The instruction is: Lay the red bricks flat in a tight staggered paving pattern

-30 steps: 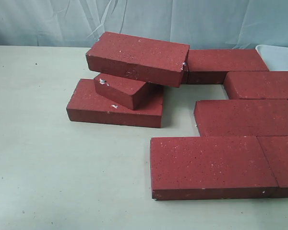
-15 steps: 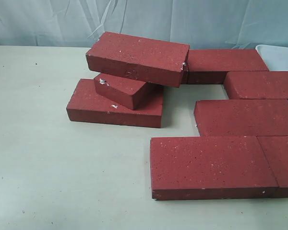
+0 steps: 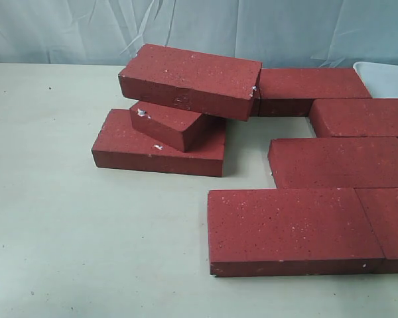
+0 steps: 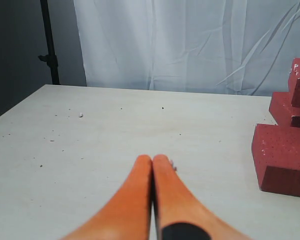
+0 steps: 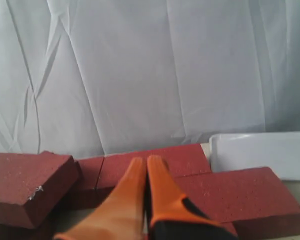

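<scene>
A white tray (image 3: pixel 388 79) sits on the worktop (image 3: pixel 66 218) just behind the bricks (image 3: pixel 292 225). Its inside looks plain white. Left fingers (image 4: pixel 147 164) and right fingers (image 5: pixel 140 167) are pressed together, holding nothing

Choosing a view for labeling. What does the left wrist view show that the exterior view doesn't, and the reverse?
Left wrist only: the left gripper, shut, over the table, and a black stand against a dark wall. Exterior only: the flat-laid rows, the white tray behind them, and the whole three-brick pile. Both: red bricks (just an edge of them in the wrist view), the table and the pale curtain.
</scene>
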`<action>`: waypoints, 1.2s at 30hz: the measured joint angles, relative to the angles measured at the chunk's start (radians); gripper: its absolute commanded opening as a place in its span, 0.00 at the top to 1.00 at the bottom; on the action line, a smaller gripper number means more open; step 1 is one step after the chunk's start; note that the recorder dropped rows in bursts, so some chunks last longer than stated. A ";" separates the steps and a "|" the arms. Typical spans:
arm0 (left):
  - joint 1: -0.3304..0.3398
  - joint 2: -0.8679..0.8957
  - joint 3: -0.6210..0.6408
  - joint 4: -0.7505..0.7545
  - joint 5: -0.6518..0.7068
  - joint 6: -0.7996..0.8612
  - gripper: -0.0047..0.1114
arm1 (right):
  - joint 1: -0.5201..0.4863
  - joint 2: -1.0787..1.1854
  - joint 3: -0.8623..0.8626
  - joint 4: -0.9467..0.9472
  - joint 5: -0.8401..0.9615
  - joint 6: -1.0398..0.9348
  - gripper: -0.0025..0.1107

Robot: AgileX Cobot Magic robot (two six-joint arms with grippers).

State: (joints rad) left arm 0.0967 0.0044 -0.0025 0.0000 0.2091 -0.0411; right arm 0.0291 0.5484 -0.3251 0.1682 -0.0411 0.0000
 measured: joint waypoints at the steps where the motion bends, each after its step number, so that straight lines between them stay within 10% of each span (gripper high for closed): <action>1: 0.000 0.000 0.000 0.000 0.000 0.000 0.96 | 0.000 0.037 -0.019 0.000 0.005 0.000 0.99; 36: 0.000 0.000 0.000 0.000 0.000 0.000 0.96 | 0.128 1.169 -0.952 0.004 0.616 0.000 0.99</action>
State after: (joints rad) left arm 0.0967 0.0044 -0.0025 0.0000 0.2091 -0.0411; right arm 0.1576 1.7173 -1.2773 0.1723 0.5752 0.0000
